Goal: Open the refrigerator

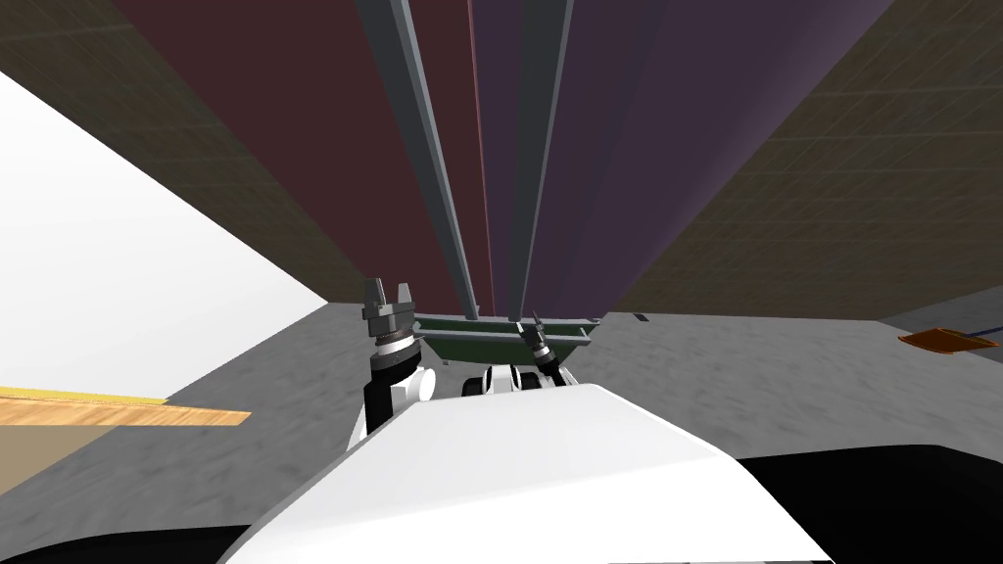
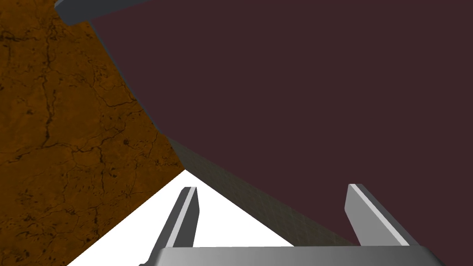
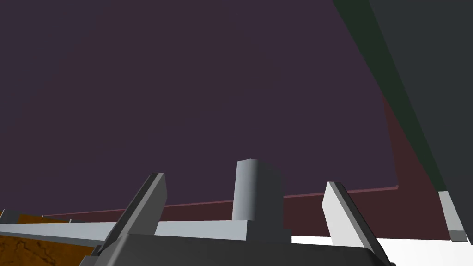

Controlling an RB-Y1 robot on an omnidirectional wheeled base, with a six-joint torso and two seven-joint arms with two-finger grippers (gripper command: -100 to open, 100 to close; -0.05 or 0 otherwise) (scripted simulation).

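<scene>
Right hand [image 3: 245, 181], fingers spread, straddles the grey round post [image 3: 257, 189] of a long grey bar handle [image 1: 542, 147] on the tall refrigerator [image 1: 607, 157] that I am facing at close range, one door dark maroon, the other dark purple. The post touches neither finger. Left hand [image 2: 272, 187], likewise spread and holding nothing, points at the dark maroon door [image 2: 300, 92], near a second grey bar handle [image 1: 423, 147]. A speckled grey floor [image 1: 764, 372] runs up to the refrigerator's base.
</scene>
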